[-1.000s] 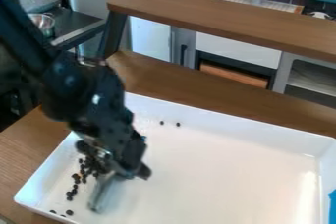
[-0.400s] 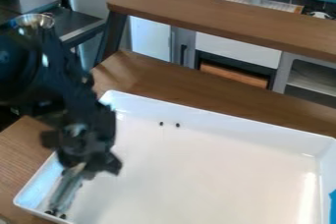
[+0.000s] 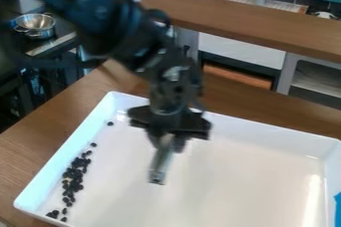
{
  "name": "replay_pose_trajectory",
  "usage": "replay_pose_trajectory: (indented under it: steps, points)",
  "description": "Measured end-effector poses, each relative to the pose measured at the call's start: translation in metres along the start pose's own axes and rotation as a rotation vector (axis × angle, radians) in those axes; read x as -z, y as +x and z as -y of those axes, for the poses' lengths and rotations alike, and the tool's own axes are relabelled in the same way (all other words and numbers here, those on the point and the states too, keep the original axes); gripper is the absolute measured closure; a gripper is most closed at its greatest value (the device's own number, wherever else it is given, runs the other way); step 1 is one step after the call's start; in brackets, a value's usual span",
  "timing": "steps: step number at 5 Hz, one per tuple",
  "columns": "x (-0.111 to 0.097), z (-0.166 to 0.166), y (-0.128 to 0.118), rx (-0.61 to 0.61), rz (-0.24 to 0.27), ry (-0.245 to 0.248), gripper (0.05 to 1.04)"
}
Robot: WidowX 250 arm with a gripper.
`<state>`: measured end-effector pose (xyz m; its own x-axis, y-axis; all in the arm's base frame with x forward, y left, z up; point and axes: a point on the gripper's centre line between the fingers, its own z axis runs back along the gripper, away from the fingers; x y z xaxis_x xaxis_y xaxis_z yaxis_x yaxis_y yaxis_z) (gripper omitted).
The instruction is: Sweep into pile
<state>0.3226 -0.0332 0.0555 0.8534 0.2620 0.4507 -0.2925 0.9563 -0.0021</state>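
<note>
Gathering the small dark beans (image 3: 75, 173) seems to be the step in hand, and it looks partly done: most of them lie in a long, uneven strip beside the left wall of the white tray (image 3: 259, 171), at the lower left of the frame. A few sit apart from the thick of it, with one lone bean (image 3: 110, 123) up near the tray's far left corner and a small group at the strip's bottom end. The tool (image 3: 166, 150) hangs over the tray, left of the middle of the frame and well apart from the strip. A narrow grey piece (image 3: 159, 168) points down below it; whether that is gripped or belongs to the tool I cannot tell, nor whether the tool is open or closed. I'd judge that the next move calls for setting the grey piece's end low beyond the lone bean and drawing it down the left side, then pushing up from the strip's bottom end, so the line becomes a compact heap. Light, short strokes would suit; a hard one could scatter the beans or jam against the wall.
</note>
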Motion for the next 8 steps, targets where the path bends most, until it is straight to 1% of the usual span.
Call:
replay_pose_trajectory:
  steps: [1,2,3,4,6,7,8]
  points:
    - [0.028,0.022,0.010,0.038,-0.046,-0.041,0.698]
    - [0.055,0.012,0.028,0.001,-0.068,-0.040,0.698]
    - [0.066,-0.004,0.038,-0.016,-0.044,-0.027,0.698]
    - [0.067,-0.012,0.044,-0.023,-0.024,-0.029,0.698]
    - [0.076,-0.041,0.038,-0.022,-0.004,0.007,0.698]
    - [0.077,-0.054,0.035,-0.028,-0.017,0.020,0.698]
    - [0.076,-0.068,0.031,-0.061,-0.037,0.038,0.698]
